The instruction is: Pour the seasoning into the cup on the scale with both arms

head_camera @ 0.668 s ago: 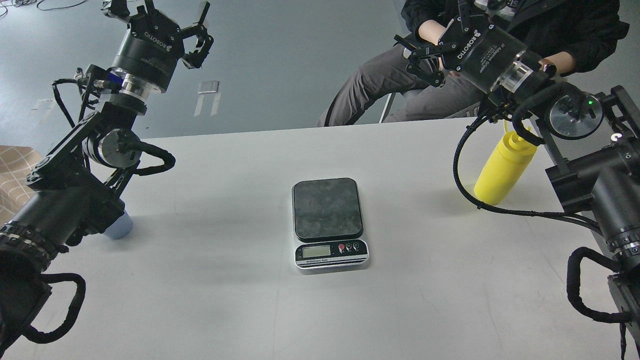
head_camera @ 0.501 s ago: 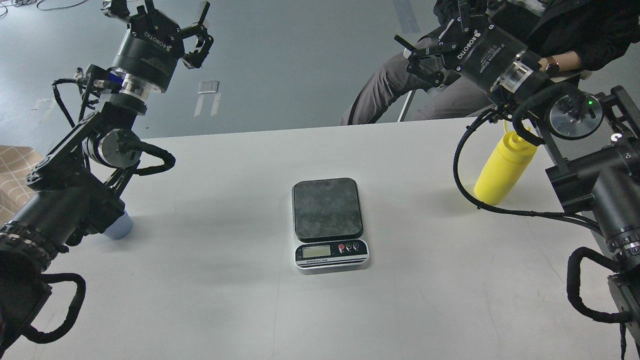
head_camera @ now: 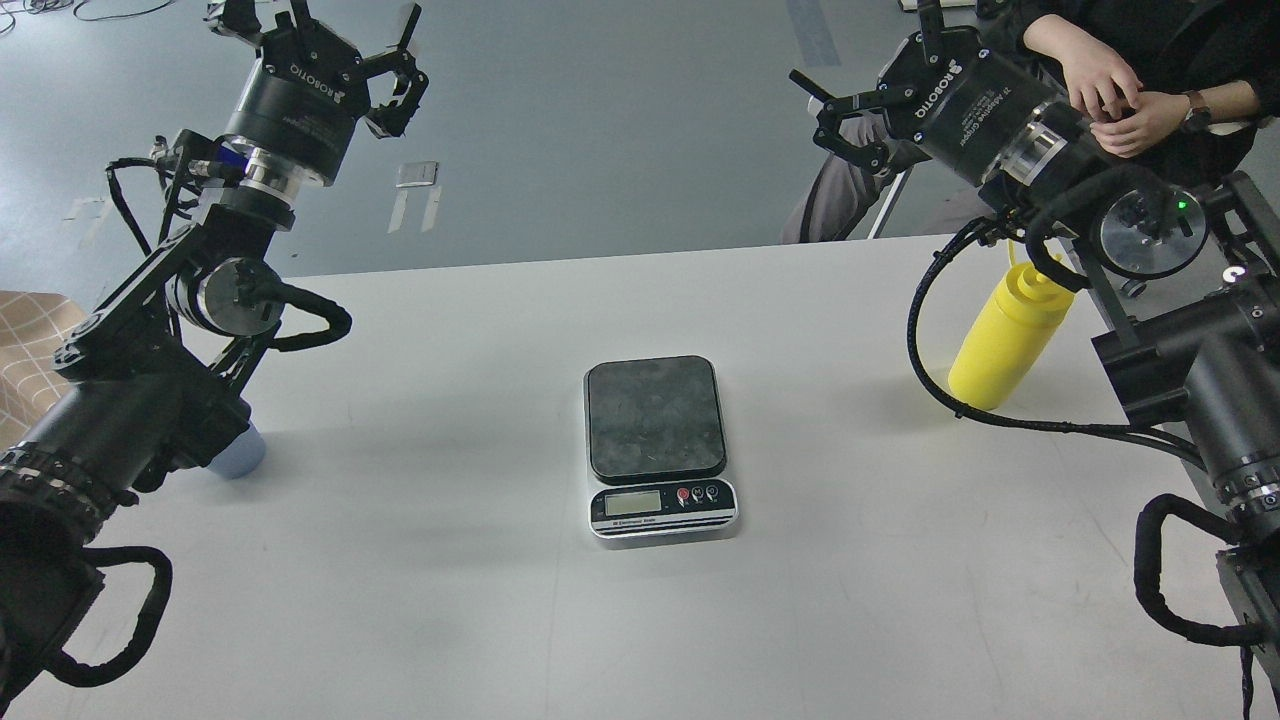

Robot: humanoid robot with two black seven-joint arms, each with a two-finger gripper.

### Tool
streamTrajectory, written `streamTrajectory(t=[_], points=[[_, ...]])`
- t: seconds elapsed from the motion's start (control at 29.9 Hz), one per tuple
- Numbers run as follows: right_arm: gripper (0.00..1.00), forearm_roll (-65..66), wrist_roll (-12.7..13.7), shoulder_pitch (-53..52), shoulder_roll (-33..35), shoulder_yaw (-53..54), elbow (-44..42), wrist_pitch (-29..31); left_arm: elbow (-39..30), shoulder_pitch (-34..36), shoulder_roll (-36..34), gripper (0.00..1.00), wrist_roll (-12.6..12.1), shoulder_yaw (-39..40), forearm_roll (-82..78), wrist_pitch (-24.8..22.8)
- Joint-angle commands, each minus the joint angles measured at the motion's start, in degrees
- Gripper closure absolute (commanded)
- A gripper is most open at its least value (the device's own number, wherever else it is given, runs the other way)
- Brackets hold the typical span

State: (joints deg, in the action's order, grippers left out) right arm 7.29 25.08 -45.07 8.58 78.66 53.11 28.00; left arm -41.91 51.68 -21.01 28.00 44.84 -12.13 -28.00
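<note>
Scale (head_camera: 657,448) at centre of white table (head_camera: 480,620): dark weighing plate bare, display and small buttons, one red, facing near edge.

Cup (head_camera: 238,455), light blue, on table far to left of scale; only lower part visible, rest hidden behind left arm (head_camera: 140,400). Well apart from scale.

Seasoning bottle (head_camera: 1005,340), bright yellow, standing on table at right, well apart from scale; leaning slightly in view, nozzle end hidden behind right arm (head_camera: 1190,370) and its looped cable.

Left gripper (head_camera: 310,35) raised high above far left table edge, pointing up and away; fingers spread wide, holding nothing. Nowhere near cup.

Right gripper (head_camera: 850,115) raised above far right corner, pointing left; fingers spread wide, nothing between them. Above and apart from bottle, not touching.

Seated person (head_camera: 1130,80) beyond table at upper right, hands clasped together, watch on wrist. Grey floor behind, strips of tape (head_camera: 415,190) on it. Patterned tan object (head_camera: 25,350) at left edge, partly cut off.
</note>
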Motion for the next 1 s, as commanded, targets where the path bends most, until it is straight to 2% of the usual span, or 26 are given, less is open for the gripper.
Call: streamTrajectory(t=[0.0,0.97], points=[[0.00,0.00,-0.03,-0.02,0.03,0.00,-0.02,0.00,-0.01,0.00,0.00,0.02,0.00,-0.02,0.00,0.00],[0.00,0.00,-0.03,0.25,0.03,0.00,0.16,0.00,0.08,0.00,0.00,0.02,0.00,-0.99,0.00,0.00]])
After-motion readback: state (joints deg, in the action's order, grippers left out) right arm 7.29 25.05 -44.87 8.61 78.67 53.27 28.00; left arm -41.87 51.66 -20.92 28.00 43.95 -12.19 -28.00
